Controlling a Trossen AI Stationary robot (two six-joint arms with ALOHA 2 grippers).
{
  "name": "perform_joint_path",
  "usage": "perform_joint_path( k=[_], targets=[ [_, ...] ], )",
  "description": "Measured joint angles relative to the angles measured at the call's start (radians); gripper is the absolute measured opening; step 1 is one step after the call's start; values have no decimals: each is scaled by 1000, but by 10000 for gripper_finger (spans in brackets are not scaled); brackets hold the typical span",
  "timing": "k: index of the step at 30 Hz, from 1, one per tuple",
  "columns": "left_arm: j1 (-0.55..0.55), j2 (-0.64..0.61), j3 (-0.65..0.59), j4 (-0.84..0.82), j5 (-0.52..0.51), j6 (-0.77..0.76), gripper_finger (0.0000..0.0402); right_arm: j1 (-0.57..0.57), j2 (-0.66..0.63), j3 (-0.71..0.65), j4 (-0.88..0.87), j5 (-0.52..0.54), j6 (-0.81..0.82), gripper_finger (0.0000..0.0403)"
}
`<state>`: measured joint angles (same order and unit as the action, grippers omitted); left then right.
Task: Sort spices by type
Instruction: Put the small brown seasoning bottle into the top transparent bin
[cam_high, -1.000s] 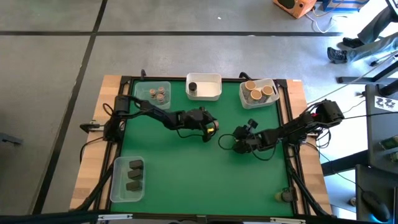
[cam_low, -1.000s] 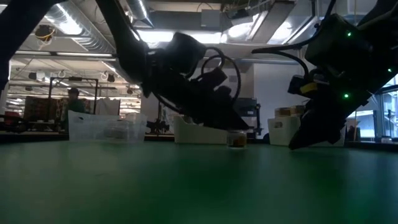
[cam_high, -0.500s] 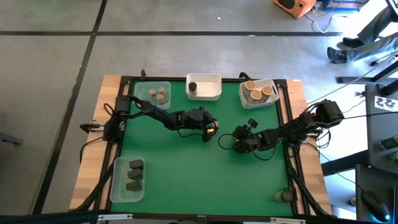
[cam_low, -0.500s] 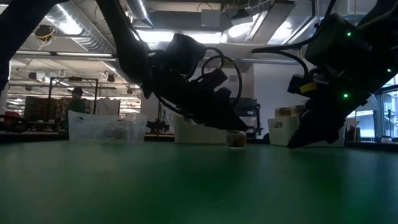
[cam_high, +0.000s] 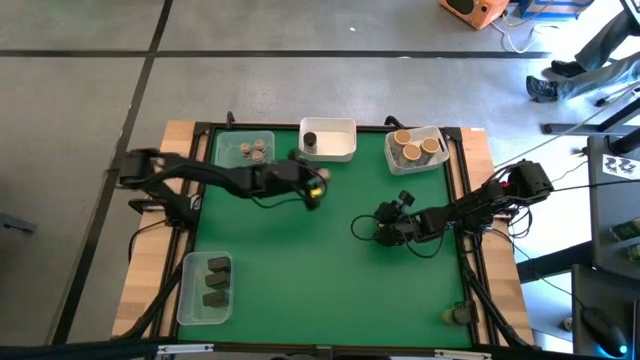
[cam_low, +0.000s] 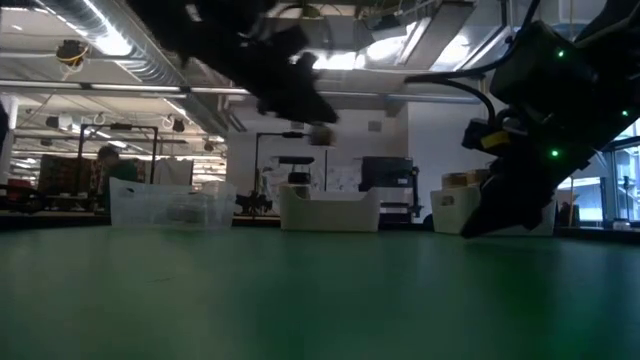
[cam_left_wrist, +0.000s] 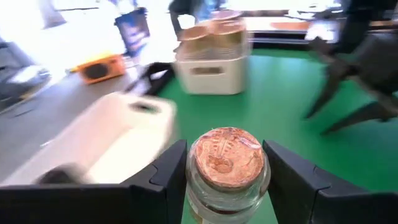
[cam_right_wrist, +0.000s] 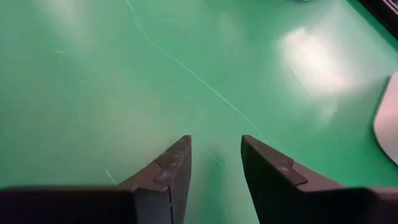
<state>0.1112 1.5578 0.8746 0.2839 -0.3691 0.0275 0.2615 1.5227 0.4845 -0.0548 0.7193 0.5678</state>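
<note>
My left gripper hovers above the mat near the white tub, shut on a small glass spice jar with a tan lid. In the low view the jar hangs high over the table. My right gripper rests low over the mat right of centre, open, with only green mat between its fingers. More tan-lidded jars sit in the far right tub, and grey-brown-lidded jars in the far left tub. A dark cylinder stands in the white tub. Dark blocky ones lie in the near left tub. My left gripper pinches the jar's glass body just under the lid between its two fingers, one on each side. The fingers come from the table's left side, slanting slightly down. The jar sits upright with its lid up, lifted clear of the table.
Three tubs line the far edge and a clear tub sits at the near left corner. One more small jar stands at the near right edge. The mat's middle is open green surface.
My left gripper has risen and drawn back toward the table's far left, carrying the tan-lidded jar. The jar stood on the mat by the centre and now hangs clear, high above it. My right gripper has kept still.
</note>
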Motion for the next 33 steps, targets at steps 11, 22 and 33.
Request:
perform_joint_path(
  k=[11,22,33],
  targets=[
    [72,-413,-274,-192,-244,-108,159,0,0,-2,6,30,0,140],
    [234,-566,-440,-334,-353,-313,159,0,0,-2,10,51,1,140],
    [329,-561,-521,-348,-353,-387,159,0,0,-2,10,59,2,140]
  ],
)
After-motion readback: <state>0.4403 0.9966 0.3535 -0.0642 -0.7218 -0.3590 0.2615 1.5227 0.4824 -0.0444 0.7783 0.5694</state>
